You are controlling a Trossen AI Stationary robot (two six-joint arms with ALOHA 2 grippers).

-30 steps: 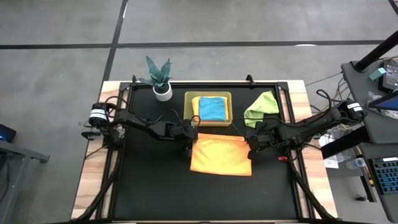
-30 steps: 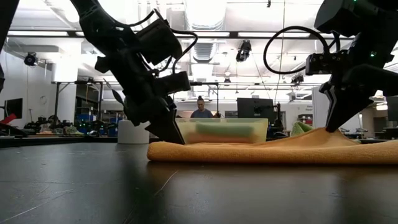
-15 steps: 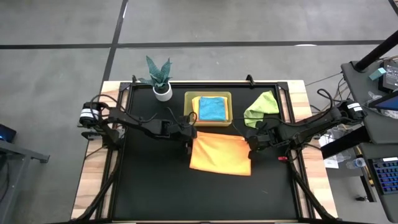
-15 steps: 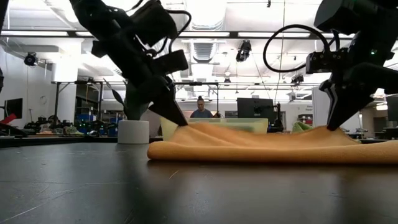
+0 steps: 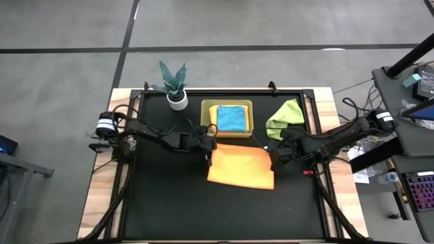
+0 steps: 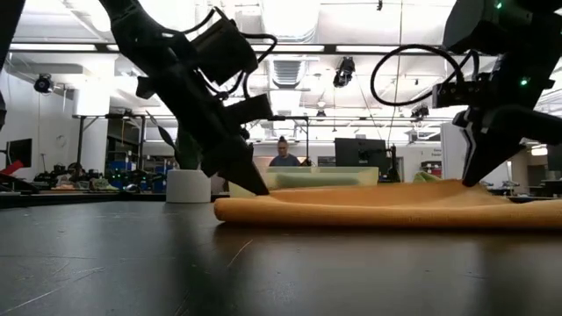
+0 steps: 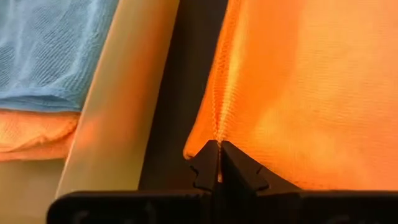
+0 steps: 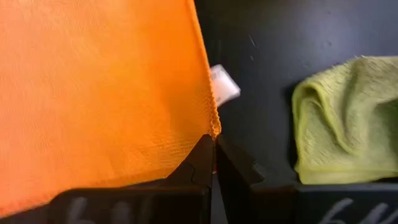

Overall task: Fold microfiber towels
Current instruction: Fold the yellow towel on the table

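The orange towel [image 5: 241, 168] stretches between left hand [image 5: 209, 147] and right hand [image 5: 272, 158], each pinching a far corner.

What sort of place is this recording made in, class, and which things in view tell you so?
Probably a robotics lab or workshop. A black work table stands on a bare concrete floor, the room behind has benches with monitors under strip lights, and a person sits at one.

Nubbly woven orange cloth towel [image 5: 241, 167], smooth translucent plastic bin [image 5: 205, 116], matt black tabletop [image 5: 163, 203], pale wood edging [image 5: 100, 196].
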